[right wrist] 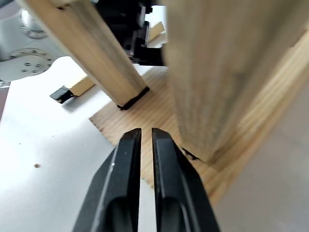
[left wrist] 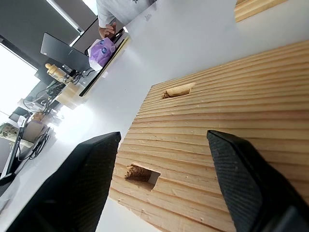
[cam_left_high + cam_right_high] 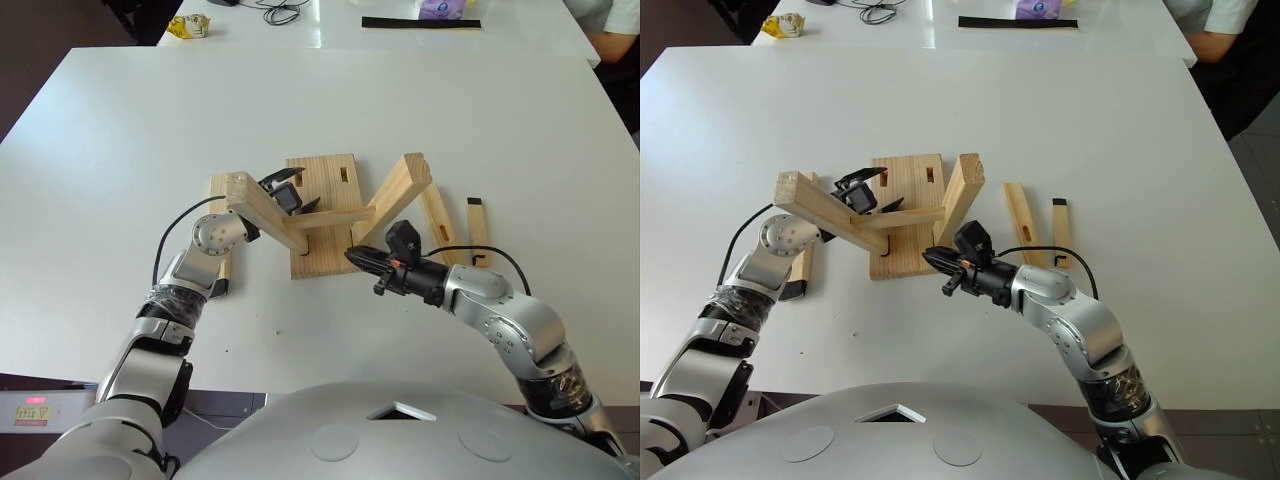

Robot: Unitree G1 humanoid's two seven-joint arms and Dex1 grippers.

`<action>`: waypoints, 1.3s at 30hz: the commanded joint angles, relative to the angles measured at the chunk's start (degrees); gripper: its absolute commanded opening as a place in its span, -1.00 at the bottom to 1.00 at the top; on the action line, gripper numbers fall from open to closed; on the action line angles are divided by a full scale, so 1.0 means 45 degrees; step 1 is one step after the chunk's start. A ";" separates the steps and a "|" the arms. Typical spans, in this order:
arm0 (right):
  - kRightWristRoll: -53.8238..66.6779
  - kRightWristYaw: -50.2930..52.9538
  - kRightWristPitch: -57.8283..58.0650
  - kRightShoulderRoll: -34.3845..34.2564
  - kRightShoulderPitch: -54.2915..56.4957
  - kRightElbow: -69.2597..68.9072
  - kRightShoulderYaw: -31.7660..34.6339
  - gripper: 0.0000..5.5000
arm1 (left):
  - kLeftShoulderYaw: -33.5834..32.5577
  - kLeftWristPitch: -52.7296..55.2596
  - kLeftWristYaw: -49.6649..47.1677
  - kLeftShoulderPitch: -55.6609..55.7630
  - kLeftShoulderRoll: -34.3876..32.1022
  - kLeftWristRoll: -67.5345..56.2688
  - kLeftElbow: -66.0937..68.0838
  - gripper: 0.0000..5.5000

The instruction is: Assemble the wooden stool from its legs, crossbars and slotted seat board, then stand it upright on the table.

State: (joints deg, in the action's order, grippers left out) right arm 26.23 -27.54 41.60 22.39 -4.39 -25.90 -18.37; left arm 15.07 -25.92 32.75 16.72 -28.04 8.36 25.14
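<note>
Two legs (image 3: 262, 208) joined by a crossbar (image 3: 335, 215) lean on the seat board (image 3: 328, 175), perhaps unseated; spare pieces (image 3: 437, 222) beside it wait. Left gripper (image 3: 303, 188) spread; right gripper (image 1: 141, 135) pressed together.

Pale slotted wooden seat board (image 3: 322, 170): centre hidden behind the raised wooden leg-and-crossbar frame (image 3: 335, 215); whether its leg ends sit in slots cannot be told. Loose wooden bar (image 3: 222, 272) on the white tabletop (image 3: 120, 150) lies partly under the left forearm (image 3: 190, 275).

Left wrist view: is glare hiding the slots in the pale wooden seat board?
Left wrist view: no, glare sits on the white table beyond the pale wooden slotted seat board, both slots readable; left eye view: even light, soft shadows.
</note>
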 commanded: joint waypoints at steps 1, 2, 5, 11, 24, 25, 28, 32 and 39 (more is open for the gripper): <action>-0.0588 -0.0061 -0.0400 0.0566 -0.0550 0.0273 0.0221 -0.86 | 0.0303 -0.0268 0.0494 -0.0692 -0.0545 0.0493 0.0301 0.21; -0.0689 -0.0127 -0.0480 0.0709 -0.0640 0.0297 0.0339 -0.86 | 0.0301 -0.0304 0.0514 -0.0763 -0.0595 0.0476 0.0189 0.21; -0.0996 -0.0325 -0.0735 0.1092 -0.0632 0.0512 0.0540 -0.86 | 0.0293 -0.0311 0.0619 -0.1088 -0.0756 0.0395 -0.0368 0.21; -0.1593 -0.0367 -0.1141 0.1232 -0.0250 0.0857 0.0566 -0.86 | 0.0338 -0.0108 0.0870 -0.1539 -0.0996 0.0289 -0.1284 0.21; 0.1551 -0.2167 -0.0077 0.1677 -0.1574 -0.2924 0.1807 -0.86 | 0.0143 0.0350 0.1142 -0.1976 -0.1347 0.0164 -0.1870 0.21; 0.1793 -0.2361 -0.0018 0.1791 -0.1623 -0.3167 0.1704 -0.86 | 0.0136 0.0365 0.1116 -0.2023 -0.1358 0.0169 -0.1892 0.21; 0.1322 -0.2084 -0.0032 0.1713 -0.1514 -0.2932 0.1054 -0.86 | 0.0142 0.0504 0.1032 -0.2097 -0.1285 0.0186 -0.2016 0.21; -0.0393 -0.0842 -0.0553 0.0888 -0.1168 -0.1601 -0.0281 -0.86 | 0.0200 0.0565 0.0973 -0.2089 -0.1230 0.0277 -0.2006 0.21; -0.2188 0.0391 -0.1483 -0.0074 -0.1289 0.0037 -0.1260 -0.86 | 0.0255 0.0527 0.0976 -0.2137 -0.1295 0.0370 -0.1976 0.21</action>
State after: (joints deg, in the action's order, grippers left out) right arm 18.90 -26.86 36.02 22.04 -9.87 -27.69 -23.05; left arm 14.89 -25.35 36.04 9.38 -33.00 7.51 14.58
